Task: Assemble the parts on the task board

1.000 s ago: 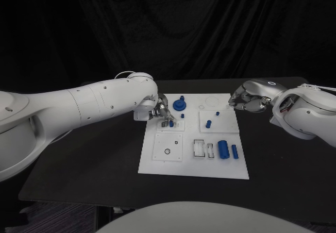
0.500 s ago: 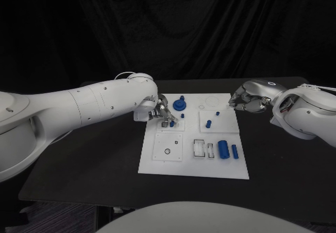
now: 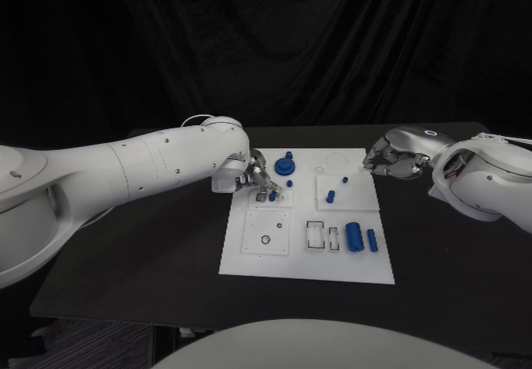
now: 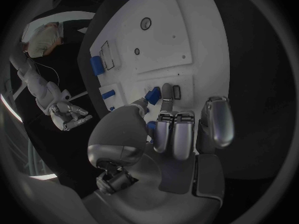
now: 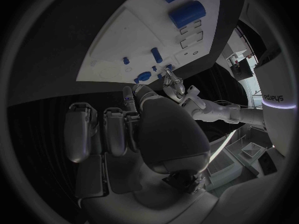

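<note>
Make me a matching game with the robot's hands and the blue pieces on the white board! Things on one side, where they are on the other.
Things:
1. left hand
2. right hand
3. fat blue cylinder
4. blue knob part

Places:
A. near the board's far edge, just beyond the left hand
B. off the task board, over the black table by its right edge
C. lying on the board's near right part, beside a thinner blue rod
D. over the board's left side, fingers at a small blue peg

Pairs: 1-D, 2-B, 3-C, 4-A
</note>
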Available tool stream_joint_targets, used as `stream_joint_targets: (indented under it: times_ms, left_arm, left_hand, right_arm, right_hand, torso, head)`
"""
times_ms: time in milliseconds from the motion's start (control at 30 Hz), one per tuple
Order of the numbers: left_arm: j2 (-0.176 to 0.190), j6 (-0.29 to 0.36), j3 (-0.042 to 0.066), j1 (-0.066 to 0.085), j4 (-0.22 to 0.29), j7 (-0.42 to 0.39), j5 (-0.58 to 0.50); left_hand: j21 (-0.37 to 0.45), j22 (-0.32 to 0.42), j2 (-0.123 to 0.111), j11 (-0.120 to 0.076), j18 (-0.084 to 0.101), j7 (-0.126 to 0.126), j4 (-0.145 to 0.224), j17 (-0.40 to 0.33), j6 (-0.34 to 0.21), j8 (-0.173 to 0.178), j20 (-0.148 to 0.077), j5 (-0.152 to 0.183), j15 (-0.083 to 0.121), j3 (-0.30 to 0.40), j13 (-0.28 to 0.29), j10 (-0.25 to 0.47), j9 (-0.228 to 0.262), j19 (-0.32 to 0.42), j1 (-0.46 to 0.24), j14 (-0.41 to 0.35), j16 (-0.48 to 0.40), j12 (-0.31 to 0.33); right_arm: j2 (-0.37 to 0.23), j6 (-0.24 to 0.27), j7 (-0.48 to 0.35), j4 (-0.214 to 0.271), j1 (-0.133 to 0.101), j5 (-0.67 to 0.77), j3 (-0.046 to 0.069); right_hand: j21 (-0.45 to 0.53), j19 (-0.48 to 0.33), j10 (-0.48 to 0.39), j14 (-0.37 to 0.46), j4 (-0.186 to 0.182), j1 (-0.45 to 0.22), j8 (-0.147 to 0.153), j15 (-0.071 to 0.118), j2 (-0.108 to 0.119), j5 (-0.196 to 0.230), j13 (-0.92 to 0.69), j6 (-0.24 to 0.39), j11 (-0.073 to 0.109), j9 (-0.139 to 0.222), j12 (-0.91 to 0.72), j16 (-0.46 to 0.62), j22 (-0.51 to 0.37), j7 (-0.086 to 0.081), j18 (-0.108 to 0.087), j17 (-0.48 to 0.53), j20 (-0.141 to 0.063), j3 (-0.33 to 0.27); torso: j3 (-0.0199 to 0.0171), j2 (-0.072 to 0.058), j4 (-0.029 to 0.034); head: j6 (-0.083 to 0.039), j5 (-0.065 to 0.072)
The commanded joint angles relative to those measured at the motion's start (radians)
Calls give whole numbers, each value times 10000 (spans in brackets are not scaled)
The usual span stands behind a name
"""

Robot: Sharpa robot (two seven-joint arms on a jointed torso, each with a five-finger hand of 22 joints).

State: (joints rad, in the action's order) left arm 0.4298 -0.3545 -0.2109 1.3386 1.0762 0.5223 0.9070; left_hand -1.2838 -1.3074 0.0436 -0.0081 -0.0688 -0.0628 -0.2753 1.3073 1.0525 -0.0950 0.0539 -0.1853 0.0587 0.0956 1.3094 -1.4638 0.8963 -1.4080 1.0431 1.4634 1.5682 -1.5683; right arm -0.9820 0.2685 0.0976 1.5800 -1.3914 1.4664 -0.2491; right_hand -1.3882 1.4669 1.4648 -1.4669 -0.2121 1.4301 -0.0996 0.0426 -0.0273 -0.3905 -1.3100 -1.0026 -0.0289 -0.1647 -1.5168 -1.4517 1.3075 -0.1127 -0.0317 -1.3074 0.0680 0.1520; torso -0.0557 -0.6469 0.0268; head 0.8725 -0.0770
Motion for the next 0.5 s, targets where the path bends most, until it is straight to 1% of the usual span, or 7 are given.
stream_joint_targets:
  times_ms: [33,67,167,333,433,467,500]
  left_arm:
    - [11,51,-12,-47,26,-152,16]
    - [18,48,-12,-47,26,-145,16]
    - [32,62,-12,-48,27,-135,16]
    - [34,154,-12,-48,31,-175,16]
    - [25,220,-12,-48,31,-218,16]
    - [23,250,-12,-48,34,-239,16]
    - [23,279,-12,-48,37,-258,16]
  left_hand:
    - [49,-1313,9,33,-51,-7,124,2635,26,-32,41,-247,-47,37,2614,-1070,10,0,215,1074,26,-25]
    - [56,-1319,30,33,-51,-6,157,2635,16,-32,40,-371,-47,40,2614,-1070,10,-1,296,1074,26,-25]
    - [72,-1320,44,31,-53,-7,187,2635,6,-30,39,-468,-46,44,2614,-1070,9,5,366,1074,26,-25]
    - [67,-1325,49,33,-52,-11,181,2635,5,-30,40,-474,-45,37,2614,-1070,9,1,368,1074,26,-25]
    - [73,-1338,48,42,-50,-20,73,2635,14,-39,43,-261,-51,-74,2614,-1070,9,-4,291,1074,26,-25]
    - [68,-1351,61,45,-47,-23,-21,2635,24,-48,46,-29,-56,-163,2614,-1070,11,-13,217,1074,26,-25]
    - [77,-1355,64,47,-49,-25,-82,2635,31,-55,47,114,-58,-236,2614,-1070,13,-12,155,1074,26,-25]
  right_arm:
    - [-17,-82,188,-2,26,13,7]
    - [-19,-85,188,-3,26,13,7]
    - [-19,-89,189,-6,27,13,7]
    - [-12,-106,186,-8,29,13,7]
    - [-16,-114,188,-11,31,13,7]
    - [-19,-118,190,-12,32,13,7]
    - [-22,-123,193,-11,33,13,7]
  right_hand:
    - [39,276,351,-652,-21,61,-5,-20,23,-66,-1676,-78,-17,-10,59,46,1981,-2,-153,-926,0,55]
    - [39,276,351,-652,-21,61,-5,-20,23,-66,-1676,-78,-17,-10,59,46,1981,-2,-153,-926,0,55]
    - [47,273,330,-651,-19,60,-4,-18,25,-68,-1649,-79,-15,-9,79,49,1978,0,-155,-924,-2,61]
    - [47,273,330,-651,-19,60,-4,-18,25,-68,-1649,-79,-15,-9,79,49,1978,0,-155,-924,-2,61]
    - [47,273,330,-651,-19,60,-4,-18,25,-68,-1649,-79,-15,-9,79,49,1978,0,-155,-924,-2,61]
    - [47,273,330,-651,-19,60,-4,-18,25,-68,-1649,-79,-15,-9,79,49,1978,0,-155,-924,-2,61]
    - [47,273,330,-651,-19,60,-4,-18,25,-68,-1649,-79,-15,-9,79,49,1978,0,-155,-924,-2,61]
  torso:
    - [5,1,-6]
    - [6,2,-6]
    - [4,3,-9]
    - [-1,-2,-11]
    - [-6,-4,-13]
    - [-6,-3,-13]
    - [-2,-1,-7]
  head:
    - [2,-10]
    - [2,-8]
    - [2,-18]
    - [2,-22]
    - [2,-34]
    - [2,-33]
    - [2,-37]
